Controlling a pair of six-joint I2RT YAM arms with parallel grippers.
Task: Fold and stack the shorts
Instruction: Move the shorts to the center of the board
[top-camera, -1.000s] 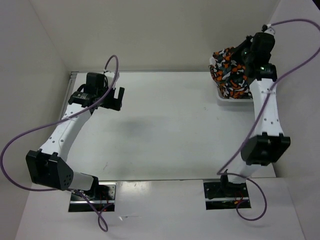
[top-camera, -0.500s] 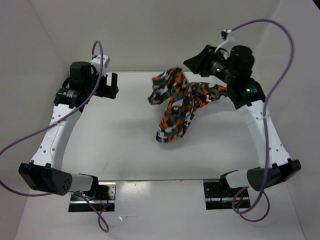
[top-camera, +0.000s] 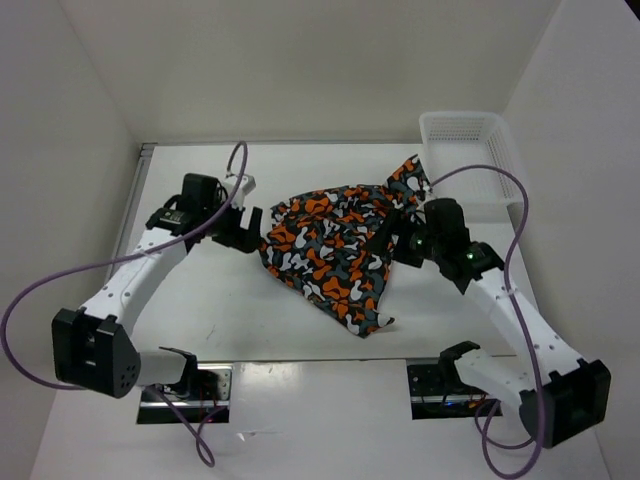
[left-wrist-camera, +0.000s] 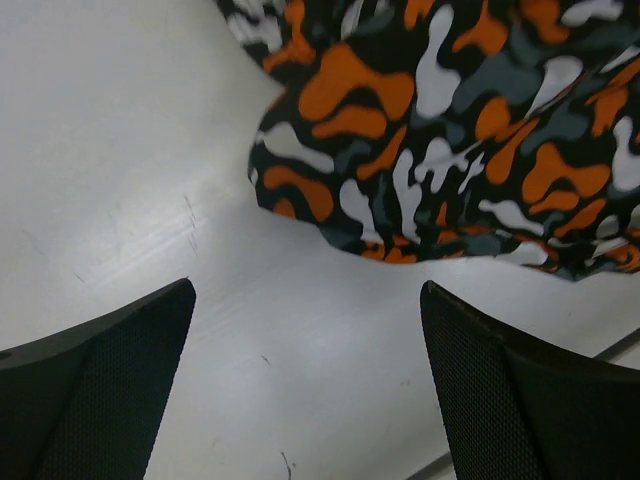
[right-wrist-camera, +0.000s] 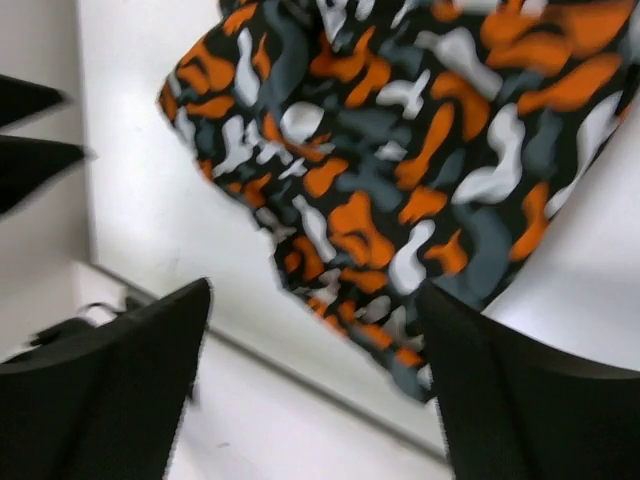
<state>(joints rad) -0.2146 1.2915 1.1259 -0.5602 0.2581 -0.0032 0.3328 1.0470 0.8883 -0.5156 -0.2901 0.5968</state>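
**Shorts** (top-camera: 330, 255): 1 pair, soft cloth with orange, grey, black and white blotches. They lie rumpled and partly spread mid-surface (top-camera: 250, 300). The near corner comes close to the surface's near edge, and the far corner sits just beside the basket (top-camera: 465, 150). You have bare room to the left and along the far side.

**Left fingers** (top-camera: 246, 226): apart over bare surface, just beside the cloth's left edge.

**Right fingers** (top-camera: 388, 240): apart at the cloth's right edge. Contact with the cloth cannot be told; from above the arm covers it, and the right wrist view is blurred.

**Basket**: white plastic mesh, in the far right corner.

**Surface**: white, lightly scratched.
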